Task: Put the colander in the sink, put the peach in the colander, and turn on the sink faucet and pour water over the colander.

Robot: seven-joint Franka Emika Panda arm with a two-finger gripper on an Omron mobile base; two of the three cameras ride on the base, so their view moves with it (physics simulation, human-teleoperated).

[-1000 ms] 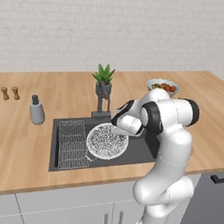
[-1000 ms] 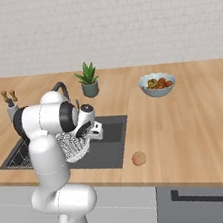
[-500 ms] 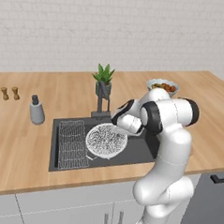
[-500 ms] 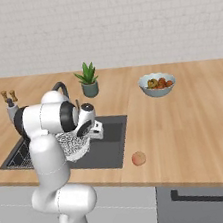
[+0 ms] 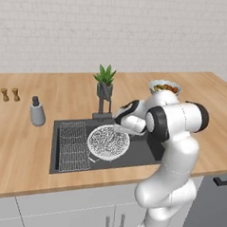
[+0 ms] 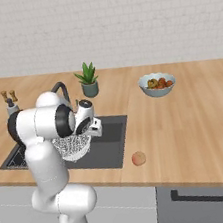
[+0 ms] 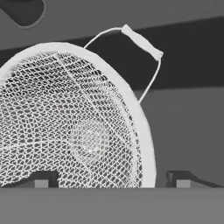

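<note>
Lowered a little since the earlier frame, the colander (image 5: 108, 141) is now seen inside the sink (image 5: 146, 153), just left of the claw (image 5: 120, 128). Its rim lies between the spread fingertips (image 7: 181, 178), not visibly clamped. The peach (image 6: 138, 158) rests near the worktop's (image 6: 196, 126) front edge.

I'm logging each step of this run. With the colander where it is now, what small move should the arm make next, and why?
Probably lift the gripper straight up and away from the colander. The colander already sits in the sink beside the wire rack, and the fingertips stand wide apart around its rim, so it looks released. The peach lies on the counter to fetch next.
</note>
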